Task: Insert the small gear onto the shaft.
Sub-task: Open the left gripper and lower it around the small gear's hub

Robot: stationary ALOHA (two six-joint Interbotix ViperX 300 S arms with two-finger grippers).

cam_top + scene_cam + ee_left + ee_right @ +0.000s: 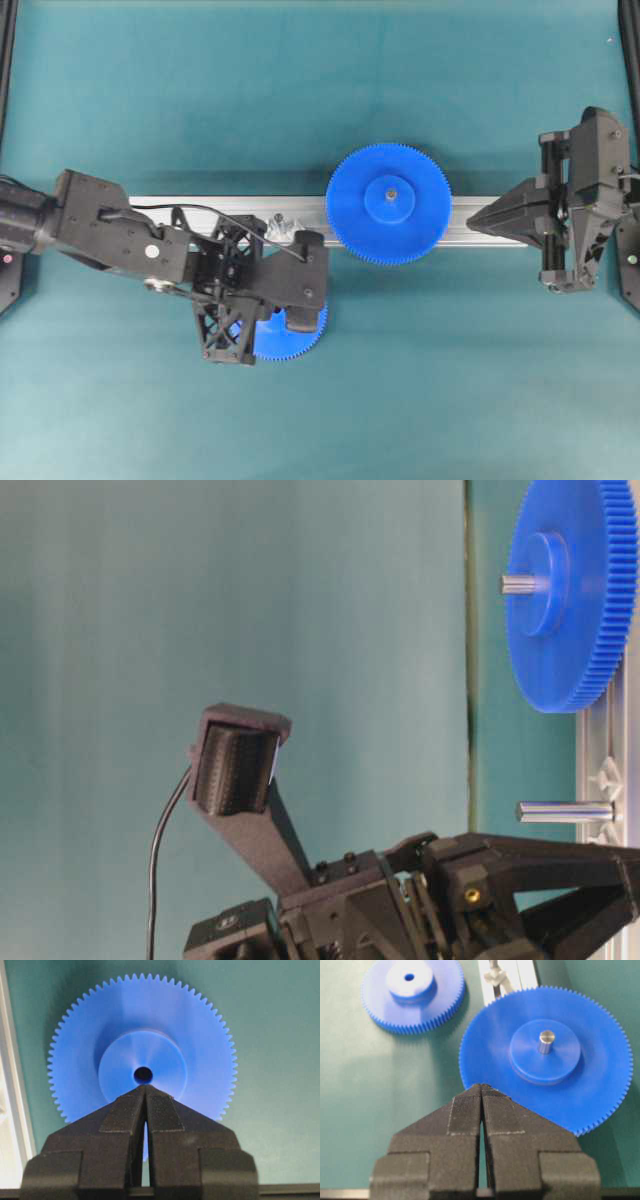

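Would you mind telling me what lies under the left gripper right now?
Under the shut left gripper lies the small gear, flat on the green mat, hub hole up. From overhead, the arm covers most of it; only its lower edge shows.

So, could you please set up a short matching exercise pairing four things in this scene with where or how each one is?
Things:
1. small gear
2. wide gear
3. shaft
4. left pincer

States:
A. seated on its own pin on the aluminium bar
B. bare, nothing on it
C. flat on the green mat
D. shut, empty, just above the small gear

Pairs: 1-C, 2-A, 3-B, 4-D
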